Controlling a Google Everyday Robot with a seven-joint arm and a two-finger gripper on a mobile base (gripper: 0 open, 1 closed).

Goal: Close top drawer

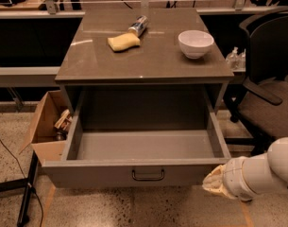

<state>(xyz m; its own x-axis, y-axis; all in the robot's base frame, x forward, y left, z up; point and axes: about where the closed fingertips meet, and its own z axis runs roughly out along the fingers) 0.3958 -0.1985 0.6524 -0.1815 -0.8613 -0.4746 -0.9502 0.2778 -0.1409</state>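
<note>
Fingers [215, 182] on the gripper [207, 181] look pressed together into one pale, cream tip, with no gap showing. They point to the left. Behind them, to the right, is the fat white arm [271, 171], low in the corner by the floor.

Just at the tip of the fingers is the lower right corner of the top drawer [87, 174]. I cannot tell if they touch it. The drawer is pulled far out. Its wide grey front faces us, and its small dark handle [148, 175] sits in the middle, a little way left of the fingers.

Up and back from the fingers is the shiny brown top of the cabinet [148, 65]. A white bowl [195, 43] stands on it, almost straight above the fingers. Farther left on the top lie a yellow sponge [123, 42] and a silver can [139, 25] on its side, with the can just behind the sponge.

Far left of the fingers, beside the drawer, sits an open cardboard box [44, 122] with some things inside. Above the arm, on the right, is a dark chair [271, 98].
</note>
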